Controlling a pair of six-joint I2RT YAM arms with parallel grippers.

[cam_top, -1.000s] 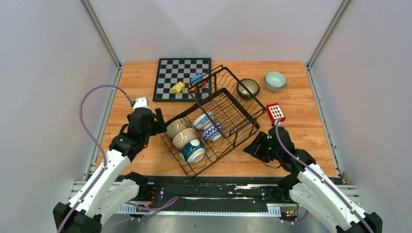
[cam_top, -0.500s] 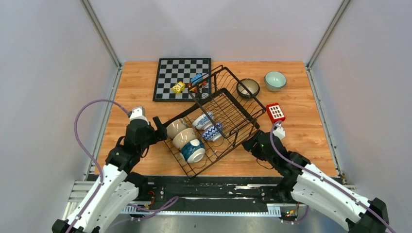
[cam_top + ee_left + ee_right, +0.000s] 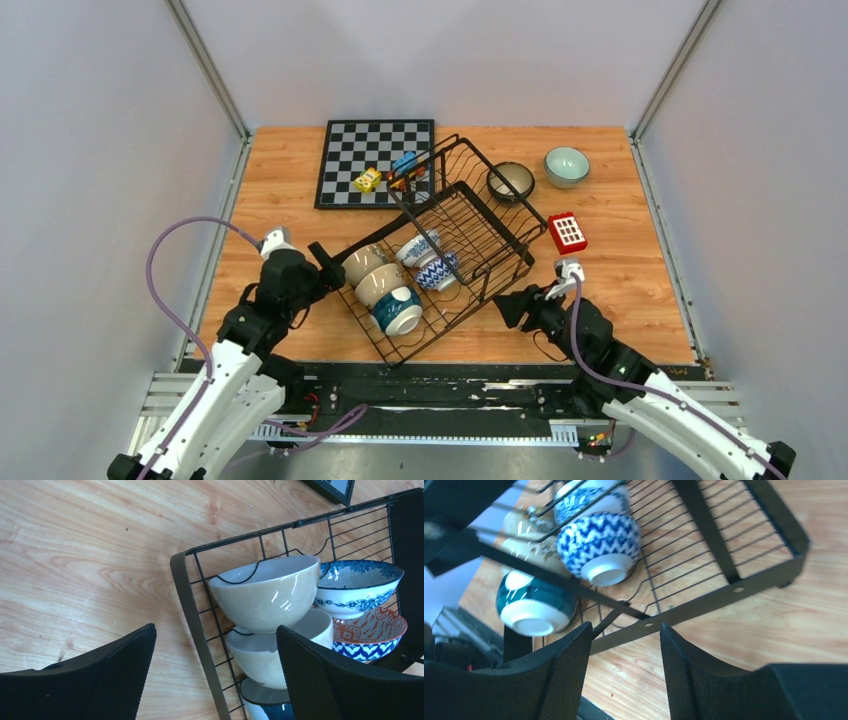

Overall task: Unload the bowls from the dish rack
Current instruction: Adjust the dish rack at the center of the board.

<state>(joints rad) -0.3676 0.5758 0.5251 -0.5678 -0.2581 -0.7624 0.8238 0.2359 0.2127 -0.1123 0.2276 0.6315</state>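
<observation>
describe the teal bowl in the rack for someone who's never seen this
Find the black wire dish rack set diagonally on the table. Five bowls crowd its near-left end. The teal bowl is the one nearest the table's front edge, the only dark teal one; its neighbours are beige or blue-and-white patterned.

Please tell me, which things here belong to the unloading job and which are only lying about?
For the job: dish rack; five bowls in it; dark bowl and pale green bowl, already out.
Lying about: chessboard; toy blocks; red button pad.
</observation>
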